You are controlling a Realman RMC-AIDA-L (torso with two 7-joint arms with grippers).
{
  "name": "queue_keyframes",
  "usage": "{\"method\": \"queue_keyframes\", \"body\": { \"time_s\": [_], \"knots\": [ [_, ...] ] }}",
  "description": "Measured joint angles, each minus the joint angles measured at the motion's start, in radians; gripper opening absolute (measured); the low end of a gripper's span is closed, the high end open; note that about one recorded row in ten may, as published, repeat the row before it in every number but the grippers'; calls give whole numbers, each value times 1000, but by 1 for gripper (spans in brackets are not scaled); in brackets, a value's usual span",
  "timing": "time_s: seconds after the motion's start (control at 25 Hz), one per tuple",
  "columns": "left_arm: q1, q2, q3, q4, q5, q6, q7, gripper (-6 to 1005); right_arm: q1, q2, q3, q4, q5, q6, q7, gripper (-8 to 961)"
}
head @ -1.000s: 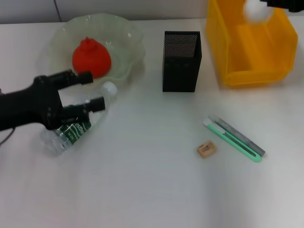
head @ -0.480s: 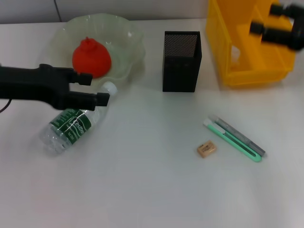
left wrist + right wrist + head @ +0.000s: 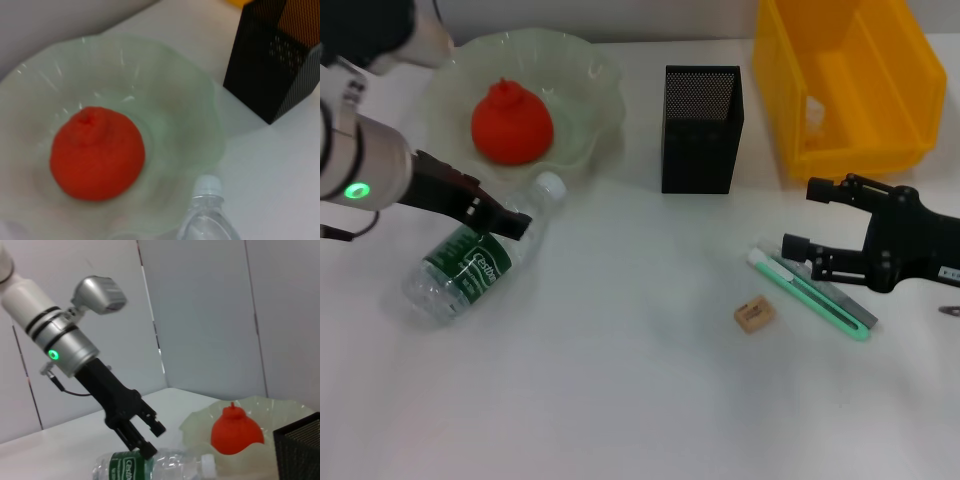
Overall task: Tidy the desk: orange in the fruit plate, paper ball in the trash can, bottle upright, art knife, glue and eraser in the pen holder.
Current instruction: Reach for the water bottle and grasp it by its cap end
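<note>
Yellow trash can job done; my right gripper, jaws apart, has dropped toward the art knife. Left gripper on the fallen bottle, jaws open.

red-orange orange, yellow trash can, black mesh pen holder

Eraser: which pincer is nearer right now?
Right. The right pincer hangs just beyond the eraser, over the knife; the left pincer is across the desk at the bottle.

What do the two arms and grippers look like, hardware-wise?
Left arm: white and silver round segments, black bands, a lit green ring, a thin black cable; left gripper is black with slim straight fingers. Right gripper: matte black, blocky, with two straight fingers.
</note>
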Motion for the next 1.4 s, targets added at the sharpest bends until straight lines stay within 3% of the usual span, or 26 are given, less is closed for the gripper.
{"method": "queue_keyframes", "body": {
  "time_s": [0.24, 1.4],
  "knots": [
    [-22, -4, 117, -61, 56, -99, -91, 761, 3, -1, 0, 71, 0, -6, -59, 852],
    [-66, -8, 375, -194, 82, -368, -179, 734, 45, 0, 0, 140, 0, 5, -70, 851]
  ]
}}
